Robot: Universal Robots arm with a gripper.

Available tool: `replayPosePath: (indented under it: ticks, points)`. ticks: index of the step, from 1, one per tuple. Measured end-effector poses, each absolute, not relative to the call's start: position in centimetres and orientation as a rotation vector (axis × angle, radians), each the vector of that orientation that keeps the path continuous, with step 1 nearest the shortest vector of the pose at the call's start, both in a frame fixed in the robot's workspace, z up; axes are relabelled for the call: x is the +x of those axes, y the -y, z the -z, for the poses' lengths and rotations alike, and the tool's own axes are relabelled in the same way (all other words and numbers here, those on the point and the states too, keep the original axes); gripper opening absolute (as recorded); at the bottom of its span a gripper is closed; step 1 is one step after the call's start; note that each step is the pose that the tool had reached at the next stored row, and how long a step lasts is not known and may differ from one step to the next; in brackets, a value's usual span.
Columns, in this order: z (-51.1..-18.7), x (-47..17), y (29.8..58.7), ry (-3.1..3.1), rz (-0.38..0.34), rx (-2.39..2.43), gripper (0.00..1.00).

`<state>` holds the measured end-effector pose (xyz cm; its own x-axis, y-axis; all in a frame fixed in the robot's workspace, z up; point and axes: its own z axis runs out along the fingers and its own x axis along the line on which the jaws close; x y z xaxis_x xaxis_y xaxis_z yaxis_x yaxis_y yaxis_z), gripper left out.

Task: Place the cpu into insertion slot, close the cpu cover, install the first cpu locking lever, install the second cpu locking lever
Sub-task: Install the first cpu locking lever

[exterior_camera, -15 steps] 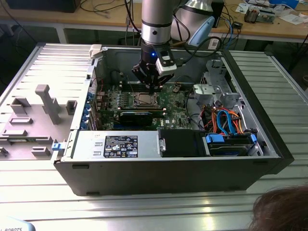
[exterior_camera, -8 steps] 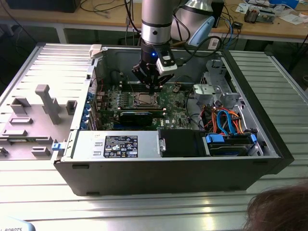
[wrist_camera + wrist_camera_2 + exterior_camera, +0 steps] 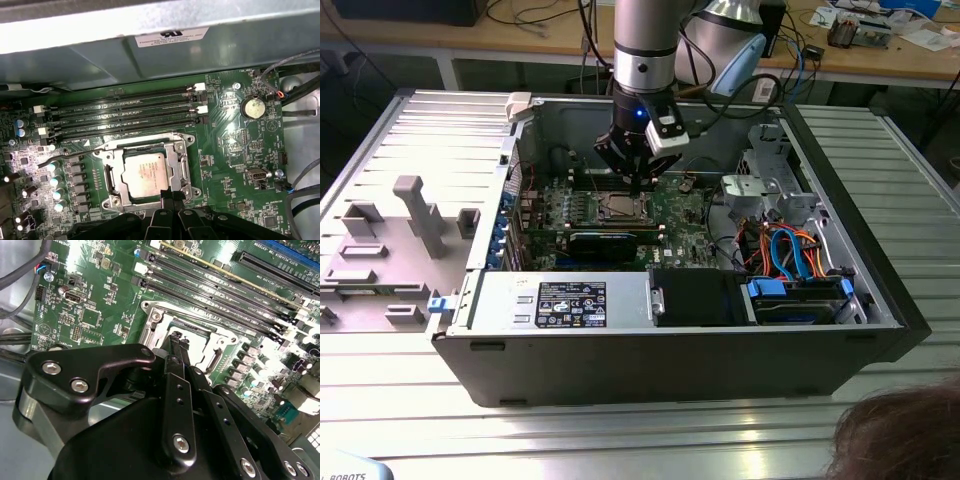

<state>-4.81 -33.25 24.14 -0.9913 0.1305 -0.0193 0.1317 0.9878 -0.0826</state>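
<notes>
The cpu (image 3: 144,175) lies flat in the insertion slot (image 3: 111,172), its dull silver top facing up. The cpu cover (image 3: 176,159), a silvery frame, lies down around the chip. A thin wire locking lever (image 3: 65,157) sticks out sideways from the socket over the green board. My gripper (image 3: 170,196) hovers at the socket's edge with its black fingers (image 3: 176,365) together and nothing visible between them. In the exterior view the gripper (image 3: 637,186) hangs just above the socket (image 3: 620,207), inside the open computer case. The second wrist view shows the fingertips close to the socket frame (image 3: 210,342).
Long black memory slots (image 3: 125,117) run beside the socket. A coin battery (image 3: 253,107) and loose cables (image 3: 300,92) sit on one side. The exterior view shows the case wall (image 3: 520,150), drive cage with orange and blue cables (image 3: 790,250), and a person's hair (image 3: 900,435) at the exterior view's right.
</notes>
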Motion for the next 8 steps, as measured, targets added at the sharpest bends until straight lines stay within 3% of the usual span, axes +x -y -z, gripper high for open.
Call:
replayPosePath:
  ticks: [8]
  points:
    - [-24.14, -4.81, 33.25, -3.119, 0.131, 0.174, 0.11]
